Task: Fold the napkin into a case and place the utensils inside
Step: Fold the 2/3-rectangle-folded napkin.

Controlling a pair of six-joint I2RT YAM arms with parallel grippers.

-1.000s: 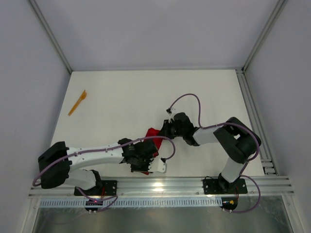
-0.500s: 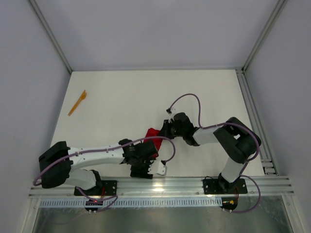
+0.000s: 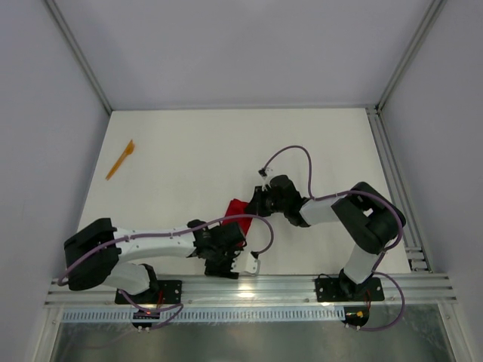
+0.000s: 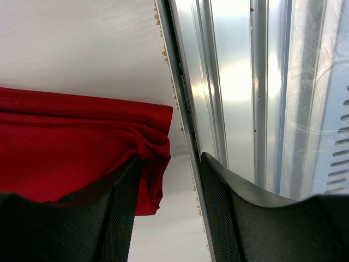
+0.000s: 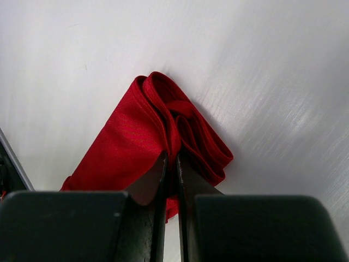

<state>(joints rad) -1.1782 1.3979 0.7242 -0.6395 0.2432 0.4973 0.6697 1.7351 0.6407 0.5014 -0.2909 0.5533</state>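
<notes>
- Counter (image 3: 226, 143): white, and it carries the red napkin close to its front edge, roughly mid-width.
- Aluminium rail (image 4: 234, 82): runs along the counter's front edge, just beside the napkin's near corner.
- Left arm (image 3: 151, 243): lies low, reaching in from the left to the napkin's near end.
- Right arm (image 3: 362, 219): bent, reaching in from the right to the napkin's far end.
- Napkin (image 5: 125, 142): bright red, bunched into a narrow folded strip on the counter, with rolled layers at its far end.
- Left end effector (image 4: 169, 157): fingers moderately apart at the napkin's near corner. The cloth lies against one finger, and nothing is pinched between them.
- Right end effector (image 5: 171, 155): fingers almost together, pinching a fold of the napkin.
- Orange utensil (image 3: 121, 160): lies well apart from the napkin, far to its left and farther back. Its end is too small to tell.
</notes>
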